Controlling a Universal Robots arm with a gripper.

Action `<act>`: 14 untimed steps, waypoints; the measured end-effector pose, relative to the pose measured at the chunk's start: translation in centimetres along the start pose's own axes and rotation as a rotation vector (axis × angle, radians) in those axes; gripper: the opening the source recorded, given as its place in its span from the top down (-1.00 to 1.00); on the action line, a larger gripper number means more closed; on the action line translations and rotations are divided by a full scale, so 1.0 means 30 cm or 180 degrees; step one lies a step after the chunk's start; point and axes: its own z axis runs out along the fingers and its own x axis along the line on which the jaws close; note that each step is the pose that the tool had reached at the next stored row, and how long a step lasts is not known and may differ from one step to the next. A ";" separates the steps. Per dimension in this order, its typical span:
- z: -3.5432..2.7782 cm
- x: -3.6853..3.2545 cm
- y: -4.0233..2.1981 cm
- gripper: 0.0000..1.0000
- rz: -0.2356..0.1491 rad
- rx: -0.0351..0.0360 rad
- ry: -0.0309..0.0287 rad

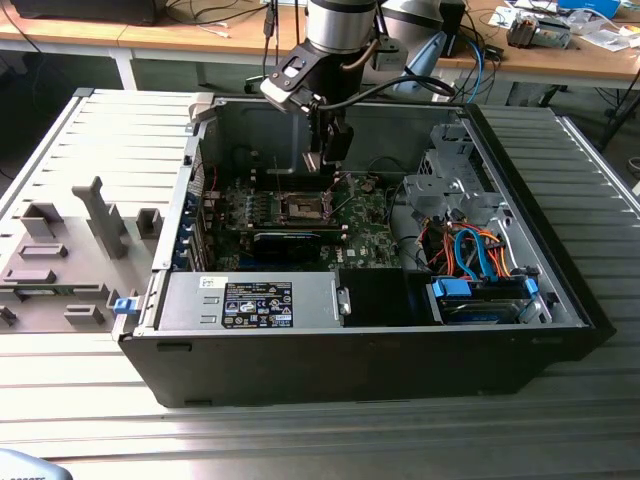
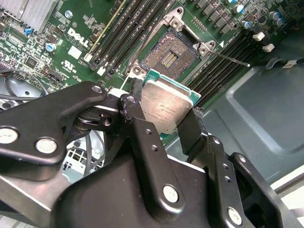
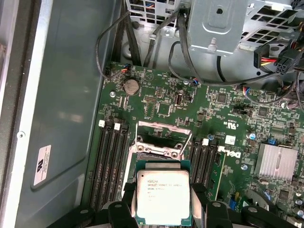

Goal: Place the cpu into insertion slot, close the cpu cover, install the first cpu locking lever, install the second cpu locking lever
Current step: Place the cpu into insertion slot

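The claw (image 2: 164, 121) is clamped on the cpu (image 2: 166, 104). Its two black fingers (image 2: 137, 123) pinch opposite edges of the green substrate, leaving the silver lid uncovered. In the exterior view the claw hangs at the upper middle of the frame, inside the open computer case (image 1: 350, 370). There the chip is held clear of the insertion slot (image 1: 303, 207), whose pin field lies bare. I judge the chip light, stiff, thin and smooth. Its edges are the right hold, since its contacts and the socket pins damage easily.

Robotics lab or electronics workshop, I'd say. Long wooden benches (image 1: 150, 38) strewn with cables (image 1: 222, 16) along the back, and an opened black computer case (image 1: 350, 360) lying on a ribbed grey metal table (image 1: 300, 440).
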 end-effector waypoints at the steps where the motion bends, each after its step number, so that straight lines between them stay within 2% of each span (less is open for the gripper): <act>1: 0.000 0.000 0.000 -0.09 0.0002 0.0000 0.0000; 14: 0.001 0.000 0.000 -0.09 0.0045 -0.0001 0.0001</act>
